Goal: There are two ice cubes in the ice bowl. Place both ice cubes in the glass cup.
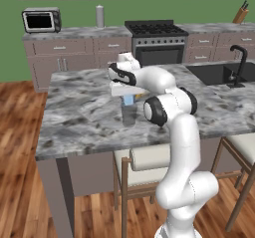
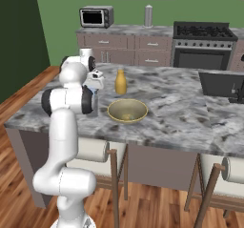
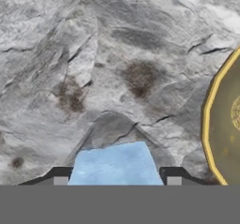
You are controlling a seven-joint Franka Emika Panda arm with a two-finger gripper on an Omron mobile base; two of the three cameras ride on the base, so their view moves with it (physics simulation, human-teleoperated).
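One ice cube [image 3: 114, 164] (claw-held [image 3: 114, 181]) above cup [image 1: 129, 115]

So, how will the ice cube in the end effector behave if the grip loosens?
The ice cube looks smooth and glossy, so probably slippery. It sits between the end effector tips above the glass cup, so it would likely drop in.

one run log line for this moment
pincer: shut on ice cube | position: over cup | bowl: no cube visible inside | next: likely release into cup
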